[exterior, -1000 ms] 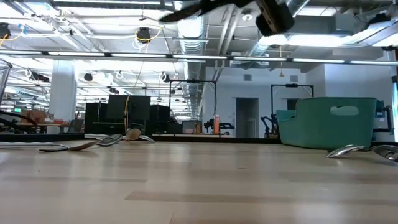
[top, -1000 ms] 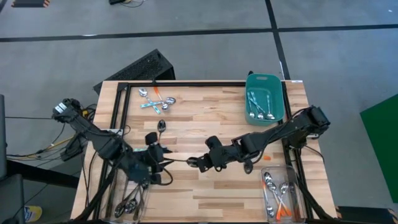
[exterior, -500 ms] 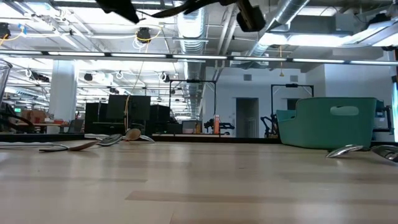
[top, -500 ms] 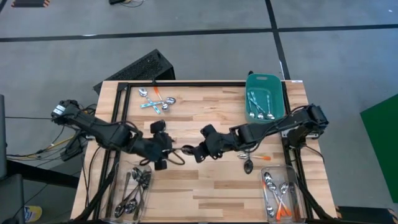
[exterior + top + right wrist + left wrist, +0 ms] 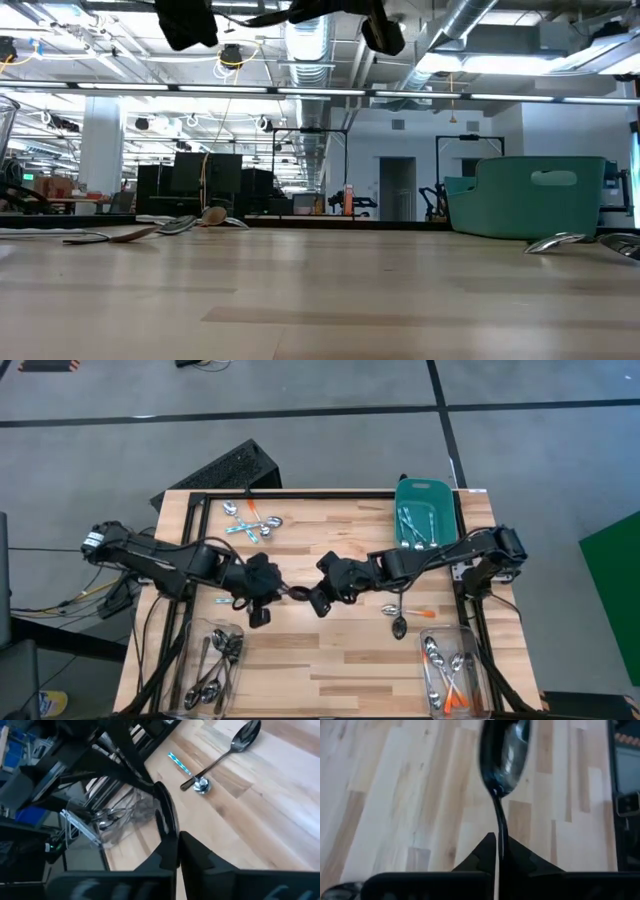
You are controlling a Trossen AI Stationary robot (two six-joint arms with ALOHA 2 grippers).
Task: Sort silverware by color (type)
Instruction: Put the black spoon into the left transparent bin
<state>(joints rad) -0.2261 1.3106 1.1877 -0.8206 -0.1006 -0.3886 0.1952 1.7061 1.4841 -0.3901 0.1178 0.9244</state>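
Wooden slats form the surface (image 5: 340, 660), seen from above. Mid-surface, the left pincer (image 5: 277, 590) and right pincer (image 5: 307, 596) meet, the right letting go as the left closes on one dark metal spoon (image 5: 503, 750) raised above the wood. Overhead, that spoon is nearly hidden between them; the left wrist view shows its bowl clearly. The level view cuts both arms off at its upper edge.

Light: I see bright, even overhead light | shadows: soft, short under arms | glare: on spoon bowl (image 5: 504, 757) | blur: both wrist views smeared, near fingers unfocused.
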